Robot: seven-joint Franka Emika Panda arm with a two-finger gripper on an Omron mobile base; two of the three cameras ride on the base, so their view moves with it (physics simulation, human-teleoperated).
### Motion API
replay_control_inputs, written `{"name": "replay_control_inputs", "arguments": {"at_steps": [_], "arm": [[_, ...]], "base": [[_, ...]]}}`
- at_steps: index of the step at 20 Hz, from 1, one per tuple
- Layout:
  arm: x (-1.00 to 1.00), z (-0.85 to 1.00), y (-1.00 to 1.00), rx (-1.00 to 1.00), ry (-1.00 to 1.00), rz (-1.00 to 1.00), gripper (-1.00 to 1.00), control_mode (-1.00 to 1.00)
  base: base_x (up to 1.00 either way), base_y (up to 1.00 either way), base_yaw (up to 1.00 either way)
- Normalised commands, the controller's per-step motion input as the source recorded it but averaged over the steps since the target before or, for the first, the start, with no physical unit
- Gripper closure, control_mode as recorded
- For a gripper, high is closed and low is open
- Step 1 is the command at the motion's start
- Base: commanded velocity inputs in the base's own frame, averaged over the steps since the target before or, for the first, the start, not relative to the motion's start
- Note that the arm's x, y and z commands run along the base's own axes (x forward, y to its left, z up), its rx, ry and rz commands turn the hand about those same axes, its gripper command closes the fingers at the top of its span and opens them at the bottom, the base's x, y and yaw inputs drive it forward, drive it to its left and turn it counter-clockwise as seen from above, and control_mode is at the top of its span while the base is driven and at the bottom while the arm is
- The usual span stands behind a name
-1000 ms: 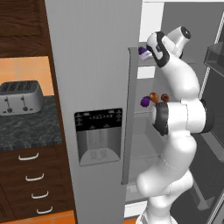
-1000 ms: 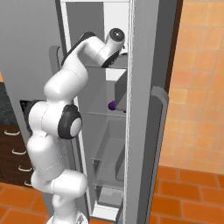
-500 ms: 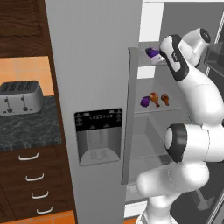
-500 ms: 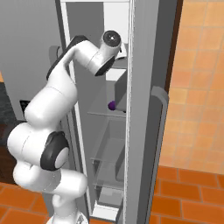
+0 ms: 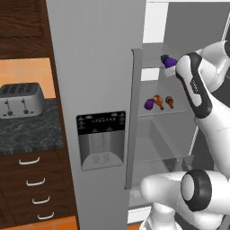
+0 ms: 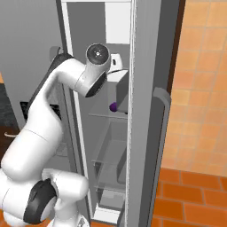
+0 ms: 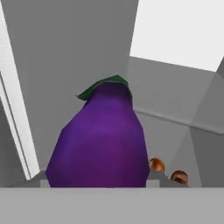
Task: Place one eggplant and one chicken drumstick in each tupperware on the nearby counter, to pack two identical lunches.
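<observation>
My gripper point(image 5: 171, 67) is shut on a purple eggplant point(image 5: 167, 59) with a green cap, held at upper-shelf height inside the open fridge. In the hand view that eggplant point(image 7: 103, 144) bulges up between the fingers and their tips show on either side of its base. On the glass shelf below lie a second eggplant point(image 5: 148, 104) and two brown chicken drumsticks point(image 5: 158, 100) point(image 5: 169, 101). Both drumsticks point(image 7: 156, 165) point(image 7: 179, 177) also peek out beside the held eggplant, and the shelf eggplant point(image 6: 113, 106) shows past the arm. The counter point(image 5: 27, 134) lies at the left. The tupperware is out of view.
A silver toaster point(image 5: 20, 99) stands on the counter above dark drawers point(image 5: 33, 179). The shut fridge door with its dispenser point(image 5: 101, 139) stands left of the opening. The open door point(image 6: 148, 111) stands to the right, close to the arm. An orange tiled wall point(image 6: 199, 88) lies beyond.
The arm has swung to the right, and the eggplant has gone with the gripper, right and slightly down from the shelf's left end. The base has not moved.
</observation>
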Motion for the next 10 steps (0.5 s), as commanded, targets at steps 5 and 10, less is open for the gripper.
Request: {"name": "replay_control_inputs", "arguments": {"at_steps": [5,10], "arm": [[-1.00,0.00,0.07,-0.02,-0.09,-0.08,1.00,-1.00],[0.00,0.00,0.00,0.00,0.00,0.00,1.00,1.00]], "base": [[0.00,0.00,0.00],[-1.00,0.44,-0.01]]}}
